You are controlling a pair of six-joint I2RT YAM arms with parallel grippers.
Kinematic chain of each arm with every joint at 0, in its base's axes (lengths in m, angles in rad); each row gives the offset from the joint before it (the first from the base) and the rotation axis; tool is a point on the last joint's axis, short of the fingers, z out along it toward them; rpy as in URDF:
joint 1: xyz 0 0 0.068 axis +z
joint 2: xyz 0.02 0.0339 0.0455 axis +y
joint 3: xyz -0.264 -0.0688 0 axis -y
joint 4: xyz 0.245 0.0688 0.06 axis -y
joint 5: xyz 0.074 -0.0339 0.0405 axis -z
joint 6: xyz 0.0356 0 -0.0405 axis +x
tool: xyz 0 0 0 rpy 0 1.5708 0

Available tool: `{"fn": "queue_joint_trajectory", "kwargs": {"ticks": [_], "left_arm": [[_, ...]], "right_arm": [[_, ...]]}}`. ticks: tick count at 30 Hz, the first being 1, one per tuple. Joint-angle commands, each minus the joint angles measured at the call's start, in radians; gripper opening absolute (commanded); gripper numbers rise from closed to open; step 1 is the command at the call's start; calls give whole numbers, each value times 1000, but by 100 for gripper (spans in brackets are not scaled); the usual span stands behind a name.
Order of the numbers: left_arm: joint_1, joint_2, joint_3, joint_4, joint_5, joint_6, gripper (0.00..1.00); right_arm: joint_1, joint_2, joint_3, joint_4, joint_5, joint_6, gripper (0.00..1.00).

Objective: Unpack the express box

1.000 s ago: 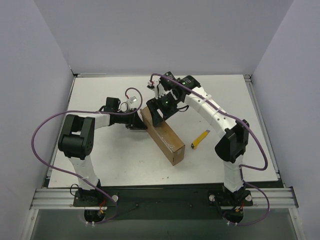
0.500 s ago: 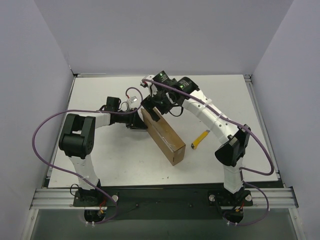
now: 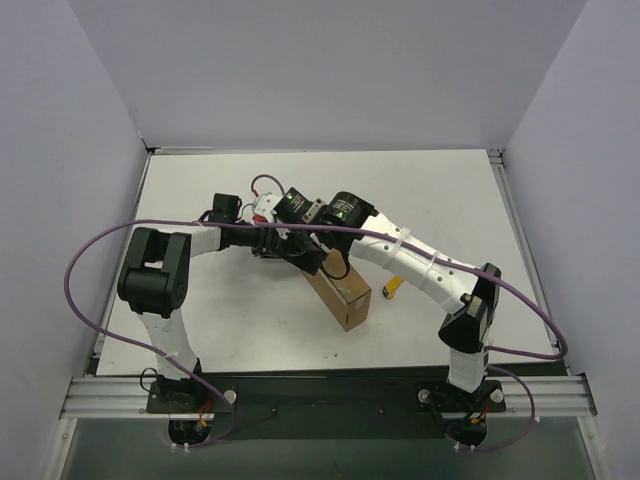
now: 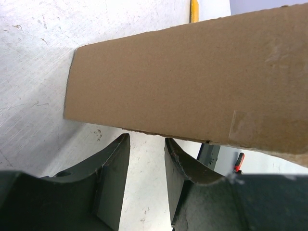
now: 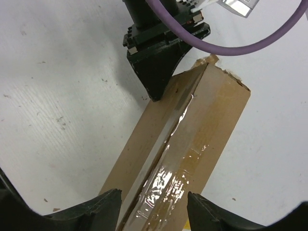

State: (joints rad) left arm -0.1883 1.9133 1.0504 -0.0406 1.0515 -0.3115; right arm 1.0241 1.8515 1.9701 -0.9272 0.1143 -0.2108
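Note:
The express box (image 3: 350,297) is a long brown cardboard box lying diagonally mid-table, its top seam covered with shiny clear tape (image 5: 180,163). My left gripper (image 3: 288,247) sits low at the box's far-left end, and its narrowly open jaws hold nothing. In the left wrist view the left gripper (image 4: 147,154) has its tips just under the box's (image 4: 183,77) lower edge. My right gripper (image 5: 154,207) is open above the box (image 5: 211,115), with one finger on each side of the taped seam. In the top view it (image 3: 322,262) hides the box's far half.
A small yellow-handled tool (image 3: 393,287) lies on the table just right of the box, partly under the right arm; it also shows in the left wrist view (image 4: 194,9). A purple cable (image 5: 226,41) loops over the left wrist. White walls enclose the table.
The right arm has turned its gripper, which is still over the box's far half. The left arm and the box have stayed where they were.

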Motion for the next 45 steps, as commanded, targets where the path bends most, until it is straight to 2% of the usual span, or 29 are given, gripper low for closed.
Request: {"fn": "queue_joint_trajectory", "kwargs": {"ticks": [1,20,29,32,37,43,45], "left_arm": [[-3,-14,-1,59,19,-3,45],[-2,6,10,65,22,-15,45],[-3,27,22,71,24,-23,45],[-3,36,30,74,24,-29,45],[-2,47,43,73,25,-34,45],[-3,21,45,73,38,-35,45],[-3,-3,37,93,57,-66,45]], "right_arm": [[-7,-11,-28,-41,93,-21,56],[-18,29,-56,-56,68,-25,53],[-30,37,-42,-48,162,-47,44],[-33,34,-37,-44,194,-67,34],[-114,25,-62,-41,208,-75,32],[-324,23,-91,-45,57,-53,32],[-349,17,-88,-44,35,-29,28]]}}
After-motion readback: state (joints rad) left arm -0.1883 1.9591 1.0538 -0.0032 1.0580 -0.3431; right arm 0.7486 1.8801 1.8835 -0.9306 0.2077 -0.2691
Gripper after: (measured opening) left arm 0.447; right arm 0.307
